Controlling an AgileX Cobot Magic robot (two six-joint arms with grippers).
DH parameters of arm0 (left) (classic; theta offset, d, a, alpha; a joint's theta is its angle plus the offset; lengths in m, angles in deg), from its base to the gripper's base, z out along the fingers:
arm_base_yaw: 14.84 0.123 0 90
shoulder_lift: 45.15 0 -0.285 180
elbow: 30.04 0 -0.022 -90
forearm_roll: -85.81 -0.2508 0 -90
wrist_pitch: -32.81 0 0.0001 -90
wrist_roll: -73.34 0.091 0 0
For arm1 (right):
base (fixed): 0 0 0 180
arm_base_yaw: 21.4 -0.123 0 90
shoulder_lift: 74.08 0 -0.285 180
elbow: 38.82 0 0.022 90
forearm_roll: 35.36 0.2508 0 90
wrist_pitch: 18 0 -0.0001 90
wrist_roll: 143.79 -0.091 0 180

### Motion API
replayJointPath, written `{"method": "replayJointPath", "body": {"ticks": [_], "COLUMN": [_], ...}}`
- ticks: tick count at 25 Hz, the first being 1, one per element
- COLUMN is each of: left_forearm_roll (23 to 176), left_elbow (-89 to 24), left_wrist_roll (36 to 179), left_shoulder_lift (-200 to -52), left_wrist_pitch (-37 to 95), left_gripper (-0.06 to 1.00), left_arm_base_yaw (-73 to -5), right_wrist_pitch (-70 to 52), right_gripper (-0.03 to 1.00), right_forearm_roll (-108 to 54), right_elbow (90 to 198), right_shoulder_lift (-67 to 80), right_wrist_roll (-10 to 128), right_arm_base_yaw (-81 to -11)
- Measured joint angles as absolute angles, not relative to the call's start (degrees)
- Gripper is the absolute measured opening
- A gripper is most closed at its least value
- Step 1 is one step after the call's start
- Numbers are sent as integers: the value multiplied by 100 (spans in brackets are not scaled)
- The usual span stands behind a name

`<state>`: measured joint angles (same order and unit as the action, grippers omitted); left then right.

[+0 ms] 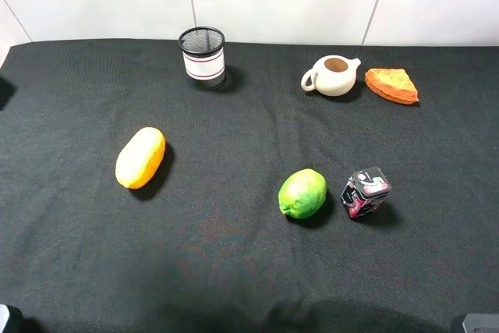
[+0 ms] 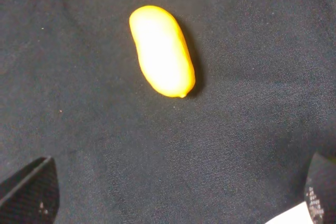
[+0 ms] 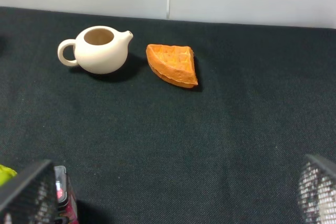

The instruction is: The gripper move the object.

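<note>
The object, a glossy green lime [image 1: 302,193], lies on the black cloth right of centre, touched by neither gripper. A sliver of the lime [image 3: 4,174] shows at the edge of the right wrist view, beside one fingertip. My left gripper [image 2: 176,198] is open above bare cloth, its two dark fingertips [image 2: 31,192] far apart, short of a yellow-orange oval fruit [image 2: 161,51]. My right gripper [image 3: 173,192] is also open with nothing between its fingers [image 3: 29,195]. In the exterior high view only dark corners of the arms show at the lower edge.
The yellow-orange fruit [image 1: 140,157] lies at the left. A small dark printed box [image 1: 366,192] stands just right of the lime. At the back are a mesh pen cup [image 1: 202,58], a cream teapot [image 1: 333,76] and an orange wedge [image 1: 392,85].
</note>
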<state>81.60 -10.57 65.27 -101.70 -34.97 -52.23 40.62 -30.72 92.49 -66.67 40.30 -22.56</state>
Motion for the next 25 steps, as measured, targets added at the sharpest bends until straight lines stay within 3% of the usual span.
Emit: {"method": "replayJointPath", "body": {"ticks": [15,25], "left_forearm_roll": [8114,8360], "left_elbow": [262,1209], "left_wrist_roll": [6402,7285], "left_shoulder_lift": [-8038,-6825], "left_wrist_pitch": [-3491,-3254], "left_gripper": [99,99], "left_arm_base_yaw": [-5097,-3190], "right_wrist_pitch": [4062,4062], "right_gripper": [69,69], "right_forearm_roll": [-3072,-3072], "right_elbow": [9249,9249], "right_shoulder_lift": [-6667,-6667], "right_wrist_roll": [4030,4030], "right_arm_base_yaw": [-2256,-2256]}}
